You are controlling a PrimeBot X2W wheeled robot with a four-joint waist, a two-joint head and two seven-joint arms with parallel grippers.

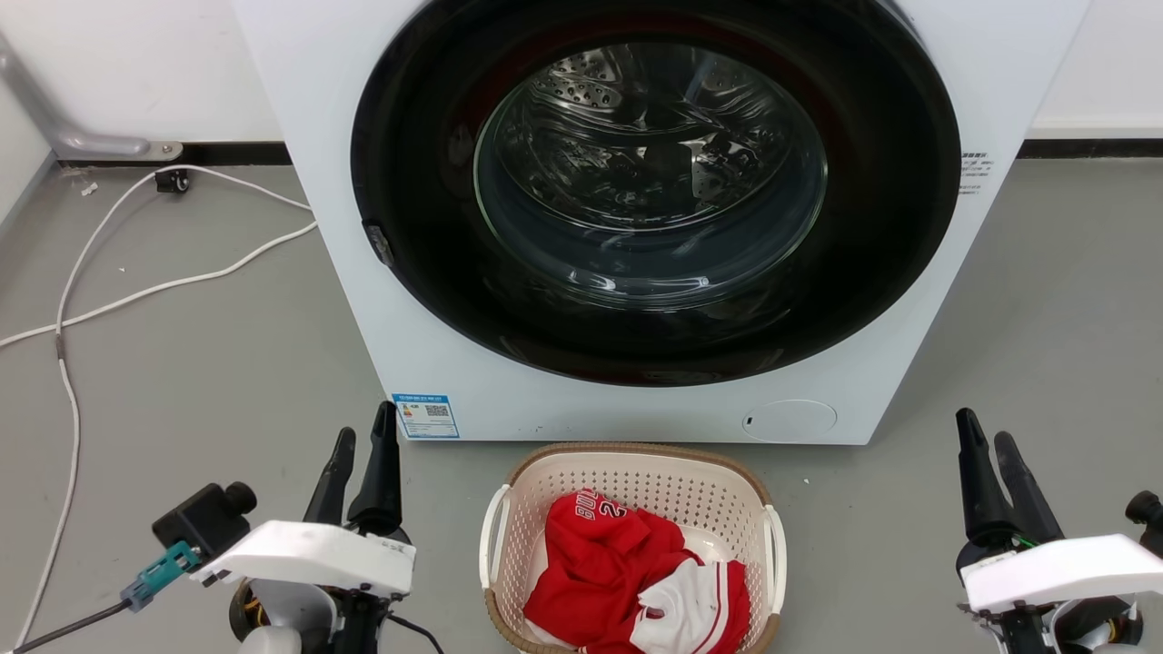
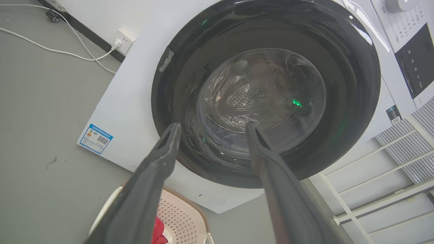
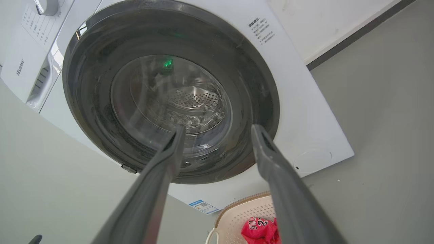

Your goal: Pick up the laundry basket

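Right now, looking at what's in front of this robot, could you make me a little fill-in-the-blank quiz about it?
1. The laundry basket stands on the grey floor, directly in front of the white ____ machine.
2. The clothes inside it are mostly ____, with some white.
3. In the head view, the basket lies ____ the left gripper and the right gripper, touched by neither.

Missing words: washing; red; between.

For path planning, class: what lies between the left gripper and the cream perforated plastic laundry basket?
Bare grey floor between left gripper and basket, head view.
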